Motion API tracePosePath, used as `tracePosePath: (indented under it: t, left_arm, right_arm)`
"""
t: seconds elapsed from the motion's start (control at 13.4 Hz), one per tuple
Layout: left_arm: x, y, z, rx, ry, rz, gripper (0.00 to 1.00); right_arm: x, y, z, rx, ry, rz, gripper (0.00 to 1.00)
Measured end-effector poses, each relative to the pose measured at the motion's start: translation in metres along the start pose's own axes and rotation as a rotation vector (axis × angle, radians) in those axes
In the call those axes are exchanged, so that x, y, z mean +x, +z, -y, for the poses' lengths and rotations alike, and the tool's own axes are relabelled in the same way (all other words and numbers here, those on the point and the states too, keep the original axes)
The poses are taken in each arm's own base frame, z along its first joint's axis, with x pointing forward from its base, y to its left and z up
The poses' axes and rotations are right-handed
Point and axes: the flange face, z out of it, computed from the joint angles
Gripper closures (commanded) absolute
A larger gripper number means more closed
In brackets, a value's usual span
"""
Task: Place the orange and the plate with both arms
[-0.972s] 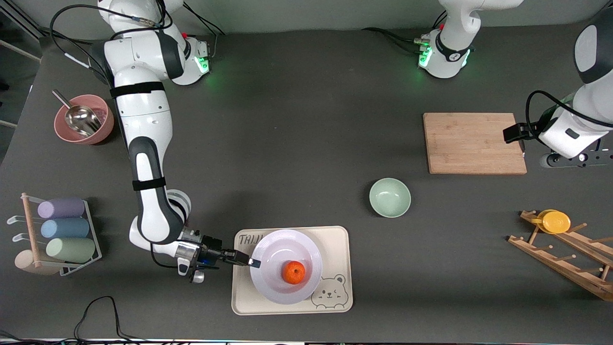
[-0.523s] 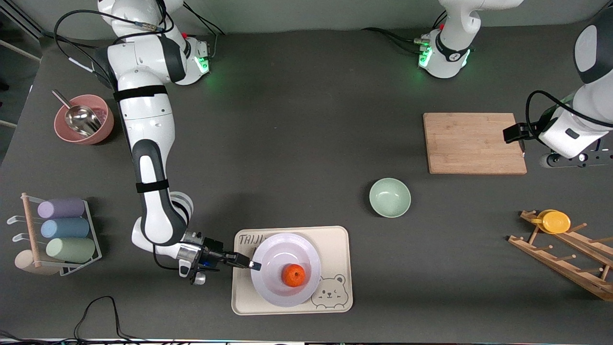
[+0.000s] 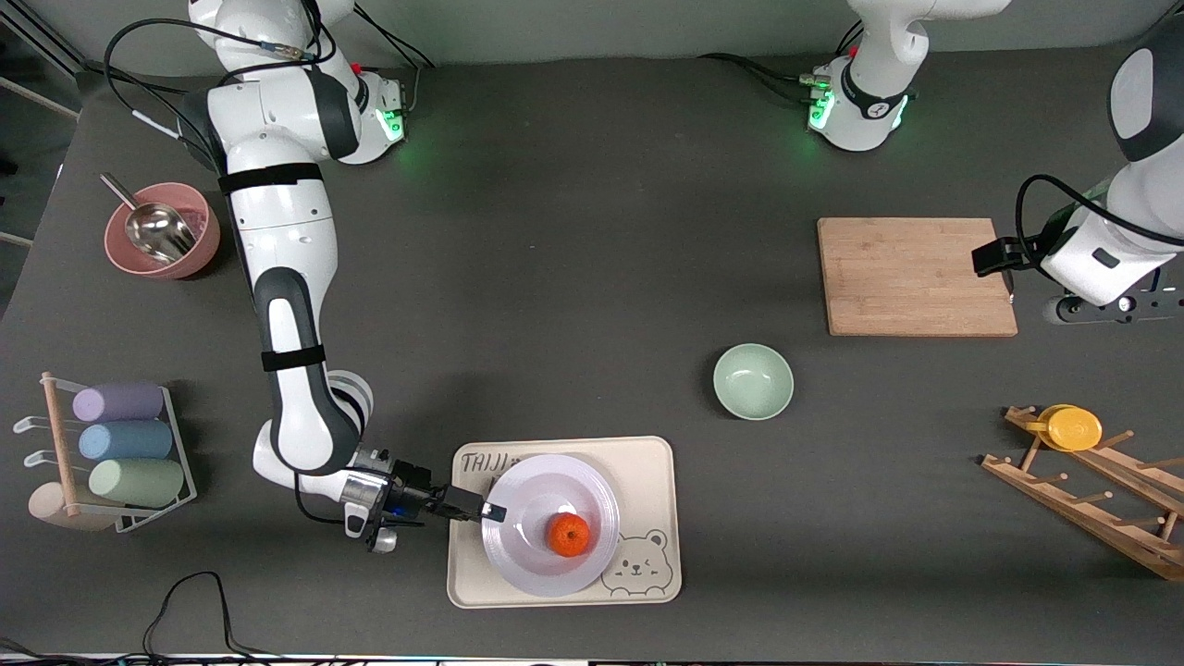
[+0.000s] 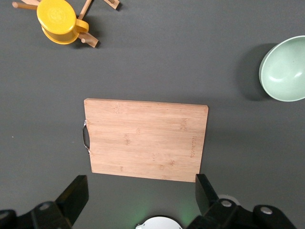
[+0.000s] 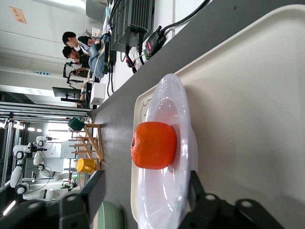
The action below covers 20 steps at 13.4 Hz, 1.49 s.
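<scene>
The white plate point(image 3: 536, 573) lies on the cream bear tray point(image 3: 647, 462), near the front camera. The orange point(image 3: 568, 535) sits in the plate's centre; it also shows in the right wrist view point(image 5: 153, 145). My right gripper point(image 3: 490, 511) is low at the plate's rim, on the side toward the right arm's end of the table. Its fingers are apart, one above and one below the rim point(image 5: 164, 200). My left gripper point(image 4: 140, 191) is open and empty, held high beside the wooden cutting board point(image 3: 916, 276), and waits there.
A pale green bowl point(image 3: 753, 381) stands between tray and board. A wooden rack point(image 3: 1091, 504) with a yellow cup point(image 3: 1071, 427) is at the left arm's end. A pink bowl with a metal scoop point(image 3: 162, 231) and a rack of pastel cups point(image 3: 120, 444) are at the right arm's end.
The plate with the orange has come down onto the tray and shifted slightly toward the front camera, the right gripper moving with it. The left arm has not moved.
</scene>
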Motion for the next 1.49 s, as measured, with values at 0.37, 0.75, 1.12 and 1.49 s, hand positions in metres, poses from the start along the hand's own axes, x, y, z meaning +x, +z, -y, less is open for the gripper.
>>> tracePosePath:
  t: [0.37,0.75,1.12,1.49]
  left_arm:
    - [0.000,0.000,0.000,0.000,0.000,0.000,0.00]
    - [0.000,0.000,-0.001,0.000,0.001,0.001,0.00]
    - [0.000,0.000,-0.003,0.001,0.005,0.000,0.00]
    - [0.000,0.000,-0.004,0.001,0.007,-0.004,0.00]
  right_arm:
    - [0.005,-0.003,0.009,-0.103,-0.112,0.071,0.00]
    - [0.012,-0.008,0.028,-0.209,-0.244,0.147,0.00]
    - [0.025,-0.030,0.063,-0.345,-0.281,0.194,0.00]
    - [0.037,-0.095,0.126,-0.501,-0.145,0.264,0.00]
